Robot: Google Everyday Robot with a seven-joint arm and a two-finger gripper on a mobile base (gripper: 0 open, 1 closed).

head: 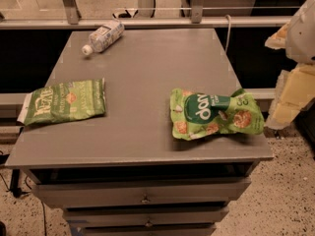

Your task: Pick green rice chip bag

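The green rice chip bag (214,113) lies crumpled on its side near the front right corner of the grey table (142,68). It is bright lime green with a dark green round label, white letters and orange-brown chip pictures. My gripper (289,100) hangs at the right edge of the view, beyond the table's right side. It is just right of the bag and somewhat above it, not touching it. The white arm (302,31) rises above the gripper.
A duller olive-green flat bag (64,102) lies at the table's left edge. A plastic bottle (103,36) lies on its side at the back left. A railing (147,22) runs behind the table. Drawers (142,195) are below the front edge.
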